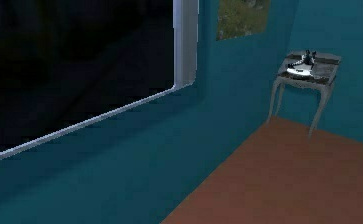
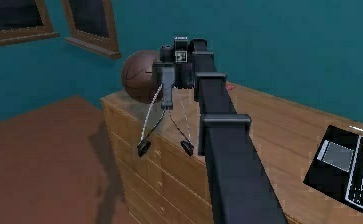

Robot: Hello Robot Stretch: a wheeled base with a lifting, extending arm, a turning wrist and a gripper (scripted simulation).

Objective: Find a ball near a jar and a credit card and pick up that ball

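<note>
A dark brown ball (image 2: pixel 139 74) rests near the corner of a light wooden tabletop (image 2: pixel 279 120) in the arm side view. The dark arm bar rises from the bottom edge to the gripper (image 2: pixel 166 148), whose dark body lies just right of the ball. Its two thin fingers (image 2: pixel 145 146) reach down in front of the wooden side of the furniture. I cannot tell whether the gripper holds anything, or whether it touches the ball.
A dark flat laptop-like thing (image 2: pixel 339 160) lies at the tabletop's right. Two wood-framed dark panels (image 2: pixel 93 24) hang on the teal wall. The forward view has a big dark window (image 1: pixel 79 70), a wall picture (image 1: pixel 241 18), a small grey side table (image 1: pixel 307 86) and reddish-brown floor (image 1: pixel 289 180).
</note>
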